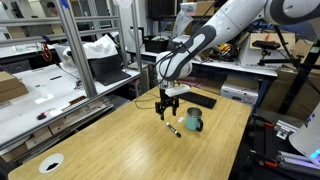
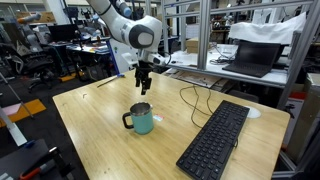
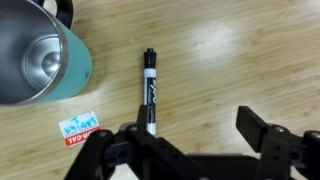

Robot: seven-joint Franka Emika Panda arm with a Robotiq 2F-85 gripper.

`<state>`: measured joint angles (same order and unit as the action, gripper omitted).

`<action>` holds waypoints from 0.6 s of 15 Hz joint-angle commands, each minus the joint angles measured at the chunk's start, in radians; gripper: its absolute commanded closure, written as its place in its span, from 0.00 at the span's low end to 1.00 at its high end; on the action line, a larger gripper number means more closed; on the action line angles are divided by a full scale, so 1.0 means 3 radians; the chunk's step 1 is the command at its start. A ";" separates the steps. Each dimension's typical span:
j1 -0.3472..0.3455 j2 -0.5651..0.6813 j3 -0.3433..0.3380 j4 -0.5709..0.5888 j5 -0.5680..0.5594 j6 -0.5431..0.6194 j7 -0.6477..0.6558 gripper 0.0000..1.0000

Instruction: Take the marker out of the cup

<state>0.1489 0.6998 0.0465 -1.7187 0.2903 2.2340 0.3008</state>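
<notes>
The marker (image 3: 150, 90), dark with a white end, lies flat on the wooden table beside the cup, outside it. It also shows in an exterior view (image 1: 174, 128). The teal-green cup (image 3: 40, 55) stands upright with nothing inside it; it appears in both exterior views (image 1: 192, 122) (image 2: 142, 120). My gripper (image 3: 195, 135) is open and empty. It hangs above the table over the marker's white end (image 1: 167, 108) (image 2: 144, 86). In the wrist view one finger overlaps the marker's lower end. I cannot make out the marker in the exterior view with the keyboard.
A long black keyboard (image 2: 215, 140) lies on the table with a cable (image 2: 195, 98) behind it. A small sticker (image 3: 78, 127) lies near the cup. A white disc (image 1: 50, 163) sits at a table corner. Shelving and a laptop (image 2: 250, 58) stand behind.
</notes>
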 commanded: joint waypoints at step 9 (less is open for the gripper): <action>-0.0132 -0.0854 -0.0086 -0.0181 -0.0156 -0.0122 0.0082 0.00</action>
<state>0.1122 0.4753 0.0206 -1.7483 0.2676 2.2200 0.3035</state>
